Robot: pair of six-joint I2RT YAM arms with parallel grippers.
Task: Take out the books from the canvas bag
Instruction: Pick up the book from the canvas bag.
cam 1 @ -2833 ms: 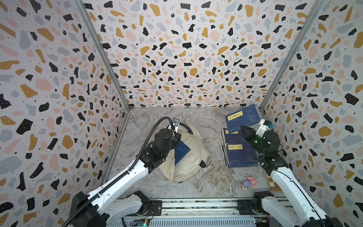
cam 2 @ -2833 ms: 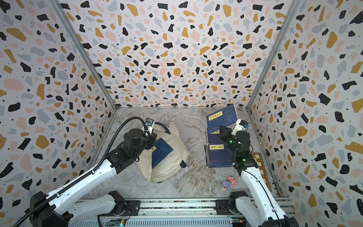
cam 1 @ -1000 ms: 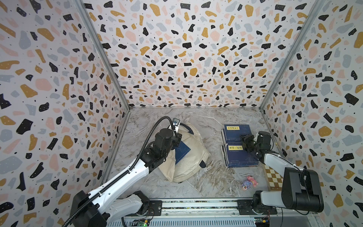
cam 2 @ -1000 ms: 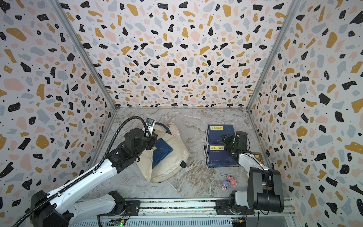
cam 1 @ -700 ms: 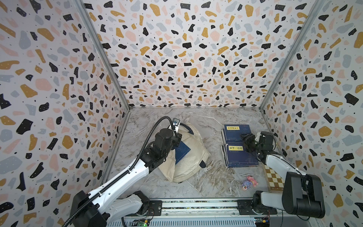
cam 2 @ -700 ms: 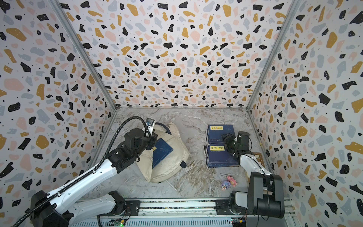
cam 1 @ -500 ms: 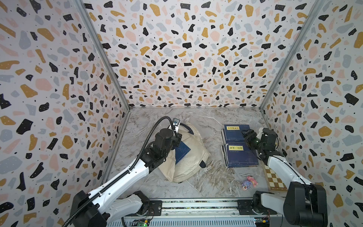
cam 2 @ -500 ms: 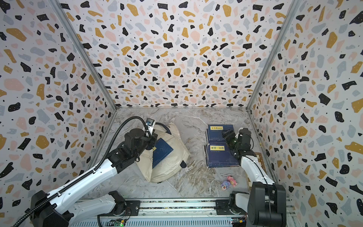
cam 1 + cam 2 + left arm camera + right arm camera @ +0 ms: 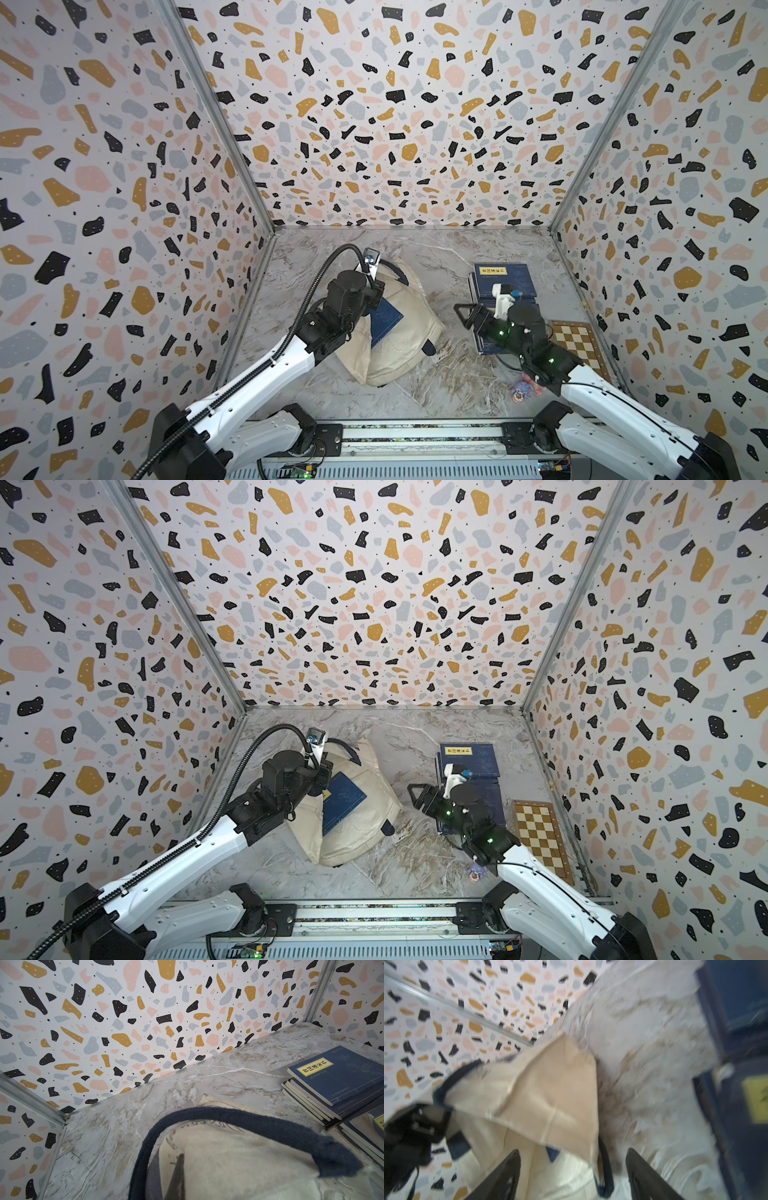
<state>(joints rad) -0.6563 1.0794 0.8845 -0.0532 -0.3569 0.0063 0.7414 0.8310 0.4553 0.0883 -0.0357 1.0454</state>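
Observation:
The cream canvas bag (image 9: 399, 336) (image 9: 357, 816) lies slumped left of the middle of the floor, and a navy strap handle (image 9: 228, 1115) arches over it. My left gripper (image 9: 376, 291) (image 9: 179, 1159) is shut on the bag's upper canvas edge. Beside that gripper a navy rectangle (image 9: 384, 322) shows on the bag; print or book, I cannot tell. Navy books (image 9: 505, 278) (image 9: 471, 758) (image 9: 332, 1078) with yellow labels are stacked at the right. My right gripper (image 9: 465, 318) (image 9: 417, 796) (image 9: 573, 1157) hangs open and empty between books and bag, pointing at the bag (image 9: 550, 1095).
A brown-and-cream checkered board (image 9: 577, 345) lies by the right wall. A small pink and purple toy (image 9: 525, 388) sits near the front right. Speckled walls close in three sides, and the arms' mounting rail (image 9: 415, 432) runs along the front.
My right gripper has left the book stack, swung left toward the bag and opened wider. A book it carried earlier now lies on the far stack. The left arm has not moved.

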